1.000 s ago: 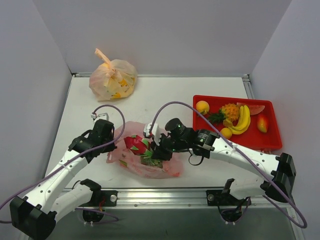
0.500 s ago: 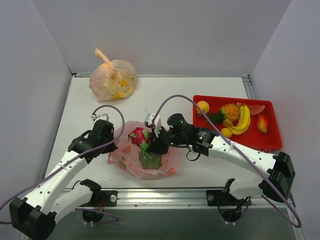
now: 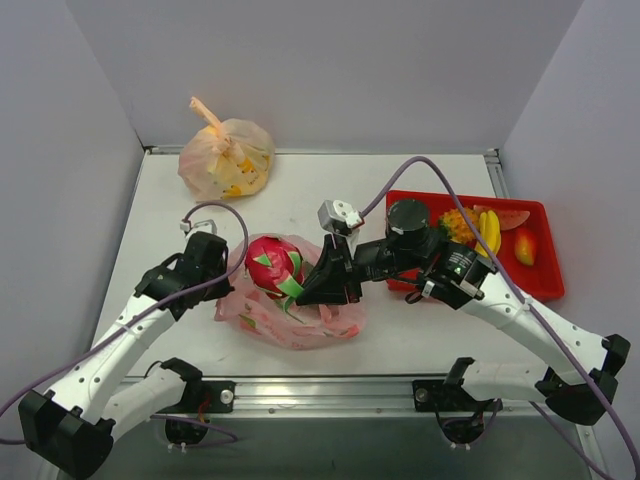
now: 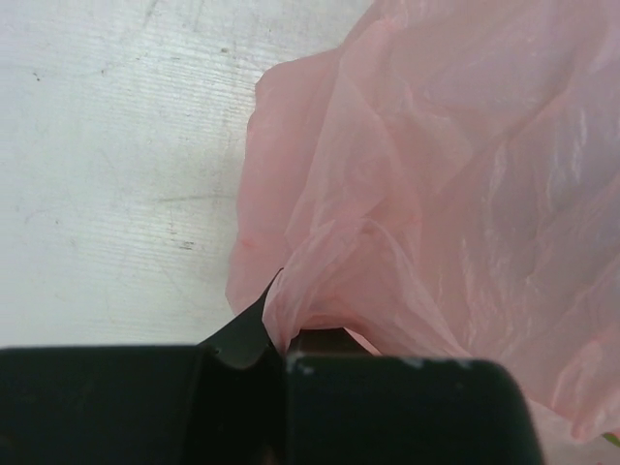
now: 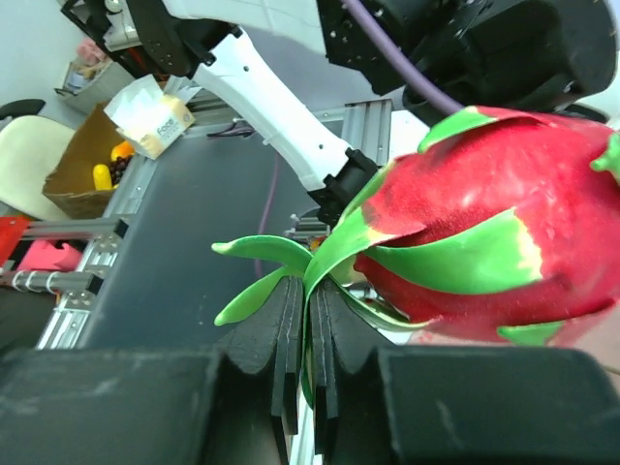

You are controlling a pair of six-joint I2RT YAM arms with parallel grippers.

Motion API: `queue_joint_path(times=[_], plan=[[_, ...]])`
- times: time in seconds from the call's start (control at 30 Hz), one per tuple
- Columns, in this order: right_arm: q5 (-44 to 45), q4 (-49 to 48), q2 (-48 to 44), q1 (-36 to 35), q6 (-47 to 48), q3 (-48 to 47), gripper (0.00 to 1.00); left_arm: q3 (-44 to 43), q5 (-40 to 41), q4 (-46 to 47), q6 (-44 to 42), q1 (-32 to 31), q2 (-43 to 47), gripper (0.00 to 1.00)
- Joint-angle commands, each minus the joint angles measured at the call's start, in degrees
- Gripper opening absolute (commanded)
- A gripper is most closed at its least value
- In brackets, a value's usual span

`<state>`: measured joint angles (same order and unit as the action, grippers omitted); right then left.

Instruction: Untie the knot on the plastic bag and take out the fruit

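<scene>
The pink plastic bag [image 3: 300,322] lies crumpled at the table's near middle; its knot is out of view. My left gripper [image 3: 224,291] is shut on the bag's left edge, and the left wrist view shows a fold of the pink plastic bag [image 4: 436,174] pinched at the left gripper [image 4: 284,341]. A pink-red dragon fruit [image 3: 272,264] hangs above the bag's left part. My right gripper [image 3: 303,286] is shut on one of its green leaves. In the right wrist view the right gripper [image 5: 308,325] clamps that leaf, with the dragon fruit [image 5: 504,232] to the upper right.
A paler orange bag [image 3: 226,159] with yellow fruit sits at the back left. A red tray [image 3: 543,288] at the right holds a banana bunch [image 3: 487,238], a pineapple [image 3: 460,222], a watermelon slice [image 3: 512,217] and other fruit. Walls close three sides.
My right gripper has raised the dragon fruit up out of the bag and the right arm has lifted and turned. The left gripper keeps its hold on the bag's edge.
</scene>
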<state>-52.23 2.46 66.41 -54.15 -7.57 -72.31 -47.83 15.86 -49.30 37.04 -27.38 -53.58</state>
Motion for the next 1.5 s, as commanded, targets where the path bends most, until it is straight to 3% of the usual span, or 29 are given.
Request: queue_joint_path(times=[0.0,0.13,0.43,0.57,0.7,0.97,1.07,1.1,1.17,1.2,1.3,1.47], plan=[[-2.3,-4.0,-2.3,1.8,-1.0,0.1,0.0,-5.2,2.6,-0.4,-1.4,0.3,-1.3,0.0],[3.9,-3.2,-5.9,9.9,-1.5,1.7,0.0,-6.0,2.9,-0.5,-2.1,0.3,-1.4,0.0],[8.6,0.5,-9.5,29.3,-3.8,1.5,0.0,-1.7,2.8,-1.8,-2.3,0.5,2.1,0.0],[17.1,2.1,-9.2,36.5,-6.0,6.0,0.0,-1.0,1.5,-1.9,-1.7,0.5,3.9,0.0],[29.2,2.4,-9.0,41.2,-10.3,13.3,0.0,-1.4,0.1,-1.9,-1.9,0.5,4.7,0.0],[30.8,2.7,-2.6,48.3,-17.4,23.8,0.0,-1.6,-3.8,-1.9,-1.4,0.5,6.2,0.0],[32.7,3.5,-1.5,49.6,-19.8,26.7,0.19,-1.4,-5.0,-1.9,-1.5,0.5,6.8,0.0],[33.6,4.6,-1.5,49.5,-19.7,27.0,0.4,-1.3,-5.3,-1.9,-1.6,0.5,6.8,0.0],[37.6,7.7,-2.3,49.5,-19.6,27.0,0.59,-1.0,-6.3,-1.9,-1.6,0.5,7.3,0.0],[38.6,8.6,-2.9,49.3,-19.4,26.8,0.75,-0.9,-6.4,-1.9,-1.6,0.5,7.4,0.0],[41.2,11.6,-6.2,47.3,-17.8,24.9,0.89,-0.5,-7.0,-1.9,-1.4,0.5,7.7,0.0],[47.2,17.0,-11.4,35.5,-11.8,18.3,0.96,-0.4,-7.6,-1.9,-0.3,0.5,7.4,0.0]])
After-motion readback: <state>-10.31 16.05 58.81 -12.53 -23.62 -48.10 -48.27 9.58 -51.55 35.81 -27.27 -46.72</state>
